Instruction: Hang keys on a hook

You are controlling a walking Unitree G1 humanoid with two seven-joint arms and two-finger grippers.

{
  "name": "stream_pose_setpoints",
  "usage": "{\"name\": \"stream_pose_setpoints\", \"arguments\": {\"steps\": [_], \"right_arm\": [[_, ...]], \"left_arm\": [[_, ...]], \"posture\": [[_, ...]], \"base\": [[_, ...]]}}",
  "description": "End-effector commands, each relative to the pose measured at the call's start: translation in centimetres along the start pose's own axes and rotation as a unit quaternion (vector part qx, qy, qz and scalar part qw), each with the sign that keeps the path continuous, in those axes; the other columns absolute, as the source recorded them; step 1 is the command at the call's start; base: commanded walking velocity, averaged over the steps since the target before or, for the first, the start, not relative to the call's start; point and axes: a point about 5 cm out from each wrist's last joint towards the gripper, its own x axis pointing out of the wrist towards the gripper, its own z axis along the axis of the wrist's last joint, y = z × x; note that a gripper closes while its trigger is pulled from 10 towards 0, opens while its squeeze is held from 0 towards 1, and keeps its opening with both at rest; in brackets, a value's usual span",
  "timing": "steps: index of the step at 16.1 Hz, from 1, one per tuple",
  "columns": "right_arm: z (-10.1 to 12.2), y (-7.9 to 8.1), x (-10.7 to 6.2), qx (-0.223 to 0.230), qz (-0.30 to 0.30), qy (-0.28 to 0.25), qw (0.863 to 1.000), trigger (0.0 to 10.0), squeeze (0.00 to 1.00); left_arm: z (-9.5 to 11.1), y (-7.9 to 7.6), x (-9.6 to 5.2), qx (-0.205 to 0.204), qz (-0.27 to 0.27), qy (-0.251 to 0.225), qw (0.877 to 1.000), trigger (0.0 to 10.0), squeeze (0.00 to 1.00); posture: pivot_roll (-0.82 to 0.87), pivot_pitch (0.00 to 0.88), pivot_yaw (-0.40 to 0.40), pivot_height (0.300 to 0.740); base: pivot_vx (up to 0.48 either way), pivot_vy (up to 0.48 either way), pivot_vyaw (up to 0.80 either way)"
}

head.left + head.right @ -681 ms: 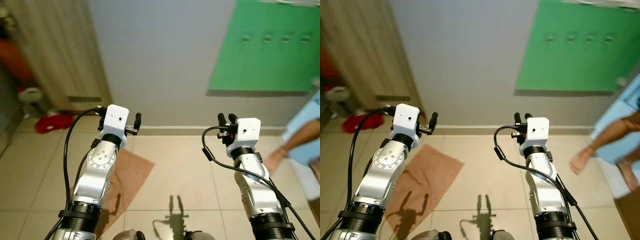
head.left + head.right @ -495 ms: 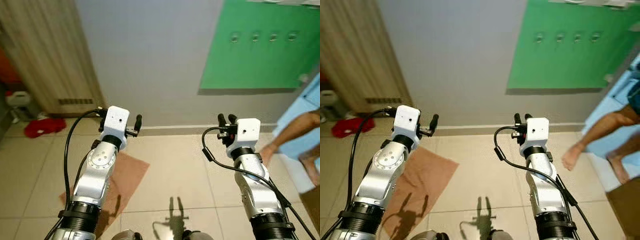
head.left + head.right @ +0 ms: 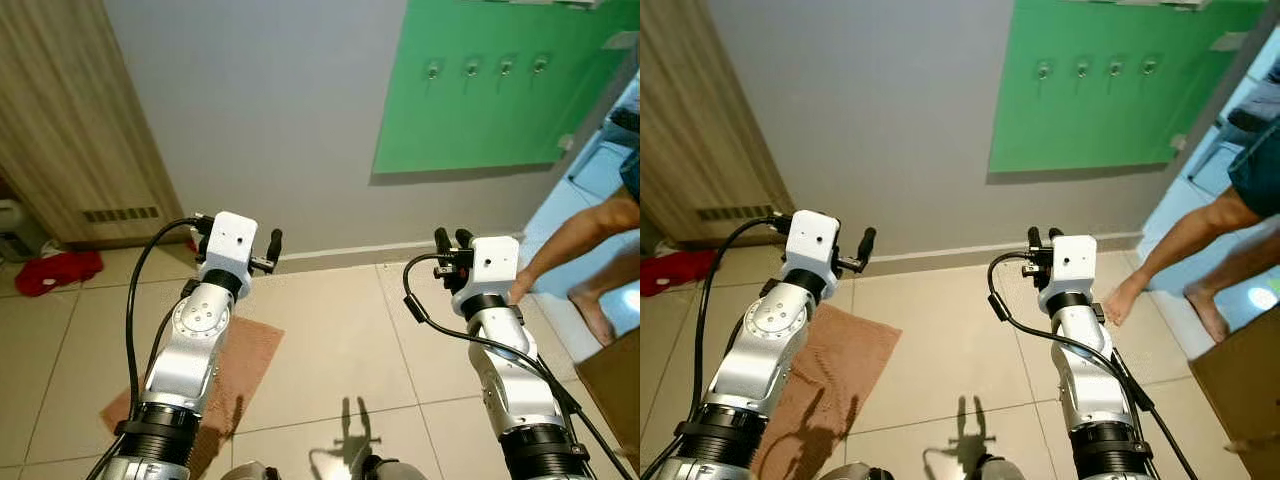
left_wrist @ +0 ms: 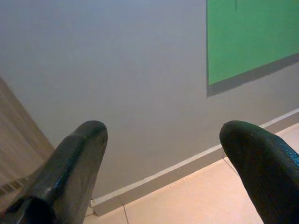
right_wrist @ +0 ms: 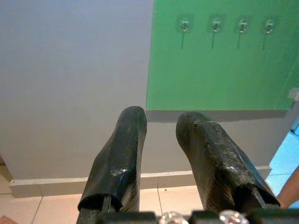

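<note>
A green panel (image 3: 490, 90) on the grey wall carries a row of several small clear hooks (image 3: 470, 68), up and to the right of both arms; the hooks (image 5: 215, 24) lie straight ahead of the right wrist. My right gripper (image 3: 452, 240) is raised at chest height. Its fingers (image 5: 124, 149) are drawn close with a narrow slit and nothing seen between them. My left gripper (image 4: 163, 149) stands wide open and holds nothing, pointing at the bare wall and baseboard. I see no keys.
A person's bare legs (image 3: 1185, 240) stand at the right, close to my right arm, on a pale blue floor. A cardboard box (image 3: 1245, 385) sits at the lower right. A brown mat (image 3: 225, 365) lies under my left arm. A wooden door (image 3: 70, 120) and a red cloth (image 3: 55, 270) are at the left.
The camera has swung, so the green panel and hooks now sit further left. The person's legs also sit further left. Both arms keep their pose.
</note>
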Motion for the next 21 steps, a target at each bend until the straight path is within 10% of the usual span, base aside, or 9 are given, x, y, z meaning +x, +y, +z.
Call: {"name": "stream_pose_setpoints", "arguments": {"steps": [1, 9, 10, 21], "right_arm": [[0.27, 0.03, 0.31, -0.004, 0.004, -0.005, 1.0, 10.0, 0.0], [0.19, -0.27, 0.12, -0.018, -0.011, -0.005, 1.0, 10.0, 0.0], [0.18, -0.18, 0.14, -0.018, -0.007, -0.004, 1.0, 10.0, 1.0], [0.16, -0.55, -0.26, -0.024, -0.016, -0.01, 1.0, 10.0, 1.0]], "left_arm": [[0.02, 0.06, -0.06, 0.012, -0.002, -0.003, 1.0, 10.0, 0.0], [0.34, -0.08, 0.3, 0.022, -0.017, -0.014, 1.0, 10.0, 0.0], [0.33, -0.05, 0.32, 0.023, -0.016, -0.014, 1.0, 10.0, 0.0], [0.01, 0.17, 0.45, 0.033, -0.017, -0.007, 0.999, 10.0, 0.0]], "posture": [[-0.08, 0.022, 0.005, 0.74], [-0.09, 0.028, 0.014, 0.728], [-0.09, 0.028, 0.014, 0.728], [-0.11, 0.021, 0.022, 0.728]], "base": [[0.0, -0.472, -0.52], [0.0, -0.35, -0.43], [0.0, 0.0, 0.0], [0.0, 0.0, 0.0]]}}
